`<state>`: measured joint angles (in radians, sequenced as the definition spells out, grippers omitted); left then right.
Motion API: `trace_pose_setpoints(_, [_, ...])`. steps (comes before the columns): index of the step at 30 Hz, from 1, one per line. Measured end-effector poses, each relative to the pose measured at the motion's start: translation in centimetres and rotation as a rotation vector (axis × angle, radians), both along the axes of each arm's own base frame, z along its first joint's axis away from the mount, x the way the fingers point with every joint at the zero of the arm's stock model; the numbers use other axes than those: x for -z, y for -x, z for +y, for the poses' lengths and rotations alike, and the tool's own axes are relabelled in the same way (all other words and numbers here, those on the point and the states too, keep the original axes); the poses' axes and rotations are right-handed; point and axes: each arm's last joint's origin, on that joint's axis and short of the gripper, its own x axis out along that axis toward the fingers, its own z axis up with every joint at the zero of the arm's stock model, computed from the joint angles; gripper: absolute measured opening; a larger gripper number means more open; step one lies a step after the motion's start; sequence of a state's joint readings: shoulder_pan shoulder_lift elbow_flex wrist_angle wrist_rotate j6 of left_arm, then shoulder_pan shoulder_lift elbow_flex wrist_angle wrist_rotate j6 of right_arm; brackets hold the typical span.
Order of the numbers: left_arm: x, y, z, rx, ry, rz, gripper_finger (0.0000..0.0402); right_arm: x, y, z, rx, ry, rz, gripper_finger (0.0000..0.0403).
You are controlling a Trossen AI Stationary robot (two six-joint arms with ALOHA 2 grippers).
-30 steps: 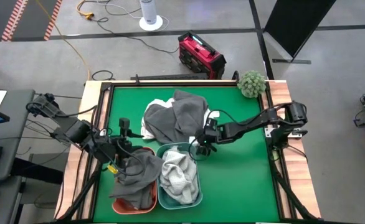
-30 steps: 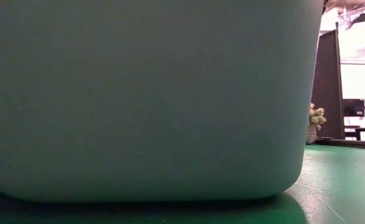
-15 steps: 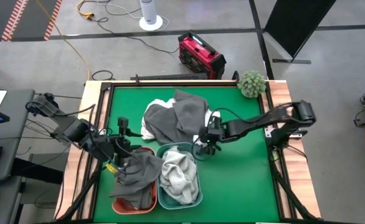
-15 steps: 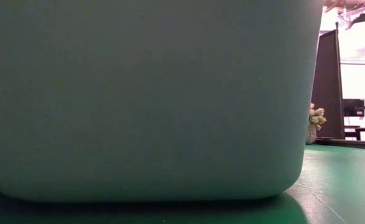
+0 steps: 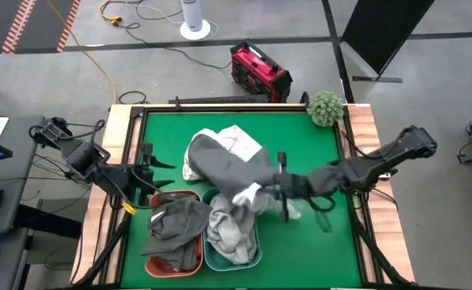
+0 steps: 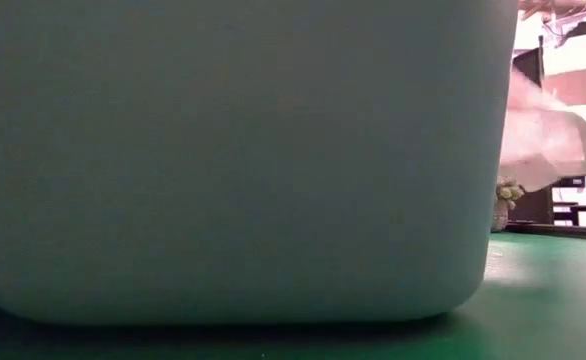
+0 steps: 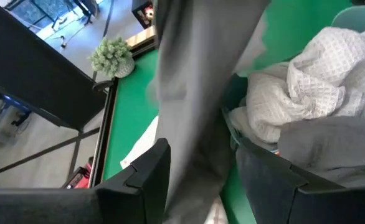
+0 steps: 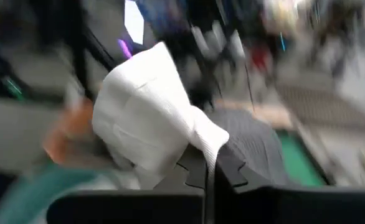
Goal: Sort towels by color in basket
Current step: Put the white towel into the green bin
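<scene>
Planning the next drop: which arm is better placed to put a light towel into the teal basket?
The right. Its fingers are shut on a white towel right beside the teal basket. The left gripper is over the table's left side, fingers apart, holding nothing.

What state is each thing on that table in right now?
Right gripper: shut on a white towel, carried over the teal basket.
Left gripper: open, empty.
Orange basket: holding a dark grey towel.
Teal basket: holding a light towel.
Towel pile: heaped, unsorted.
Green potted plant: at the table's corner.
</scene>
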<state>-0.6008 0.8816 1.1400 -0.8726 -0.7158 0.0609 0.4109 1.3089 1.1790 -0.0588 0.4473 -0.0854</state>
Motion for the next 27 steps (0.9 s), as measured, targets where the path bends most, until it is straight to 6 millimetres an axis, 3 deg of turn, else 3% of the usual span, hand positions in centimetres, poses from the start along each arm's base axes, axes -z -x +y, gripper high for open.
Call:
trace_pose_setpoints(4, [-0.2, 0.4, 0.3, -0.001, 0.012, -0.014, 0.0176, -2.2, 0.5, 2.1, -0.081, 0.041, -0.218, 0.0021])
trace_pose_setpoints(11, [-0.2, 0.4, 0.2, 0.021, 0.046, -0.008, 0.0176, -3.2, 0.6, 2.3, -0.080, 0.022, -0.326, 0.0021])
trace_pose_setpoints(19, [-0.1, -2.0, -1.4, 0.071, 0.052, -0.033, 0.0176, -2.3, -0.9, -0.7, 0.124, 0.043, -0.256, 0.0021])
trace_pose_setpoints(23, [0.1, -4.2, -1.7, 0.057, 0.007, -0.055, 0.0176, -2.4, -1.5, -2.4, 0.136, 0.014, -0.271, 0.0021])
trace_pose_setpoints(27, [0.6, -7.1, -0.8, 0.040, 0.010, -0.056, 0.0176, -2.4, -1.7, -3.1, 0.138, -0.002, -0.270, 0.0021])
